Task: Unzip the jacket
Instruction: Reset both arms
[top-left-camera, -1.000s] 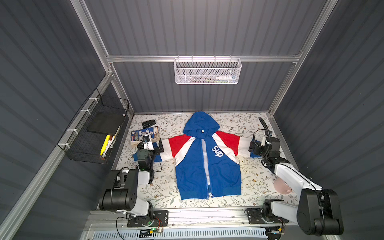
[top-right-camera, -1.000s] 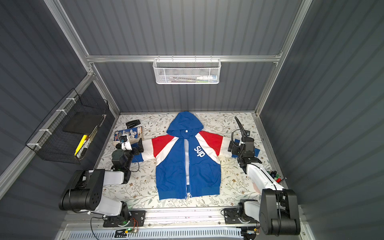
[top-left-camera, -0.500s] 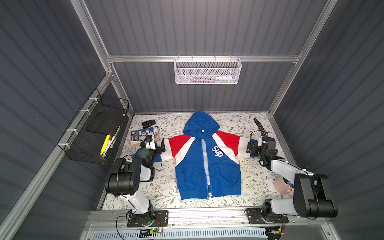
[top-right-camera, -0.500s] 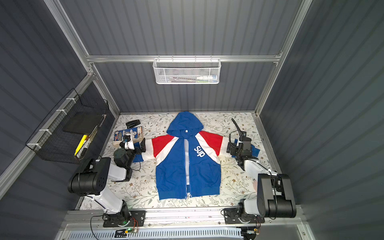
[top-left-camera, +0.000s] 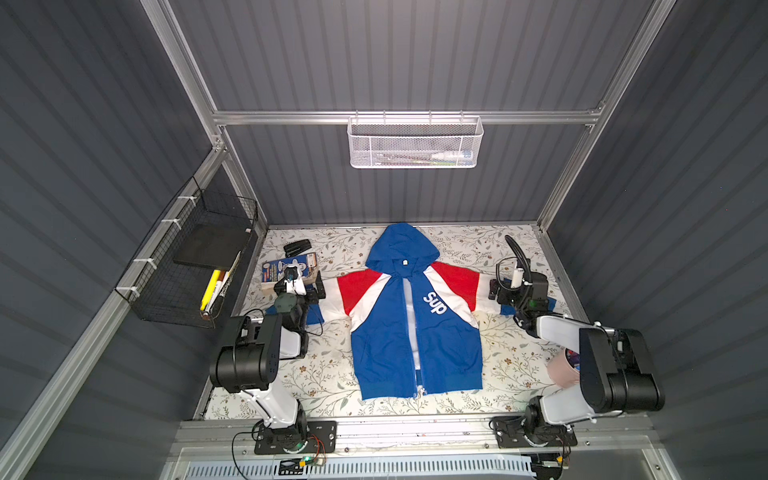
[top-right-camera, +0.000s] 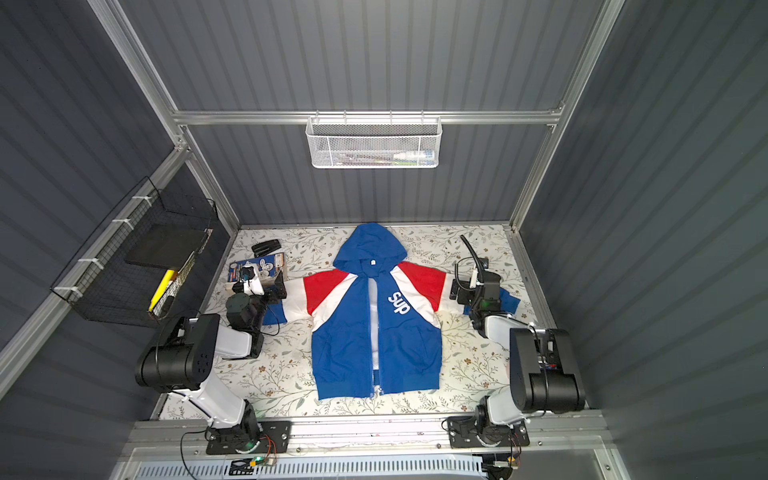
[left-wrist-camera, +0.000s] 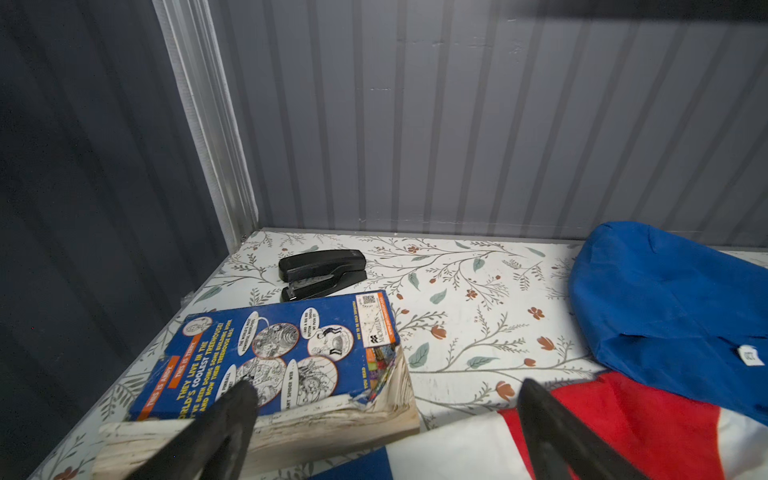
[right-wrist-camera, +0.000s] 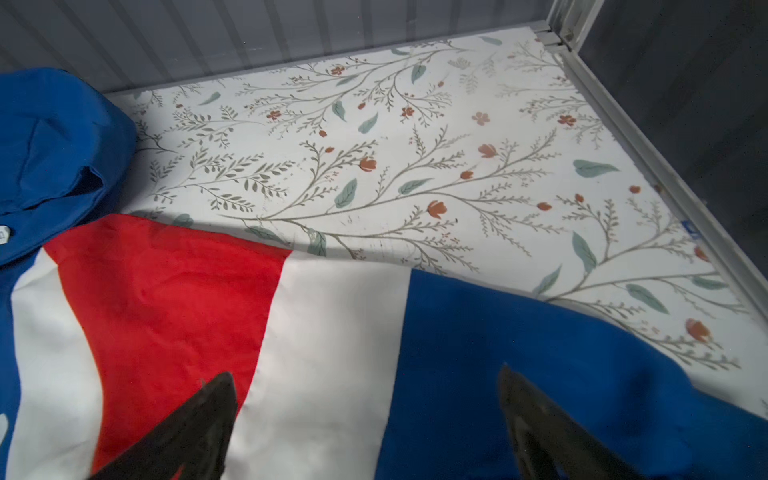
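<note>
now jacket (top-left-camera: 382, 345) lies flat, jaws wide at each sleeve.

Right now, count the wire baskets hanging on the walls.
2: a white basket on the back wall, and a black basket on the left wall. None seems hidden.

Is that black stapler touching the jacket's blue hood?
Apart. The left wrist view shows bare floral tabletop between the stapler and the jacket's hood; both top views agree.
</note>
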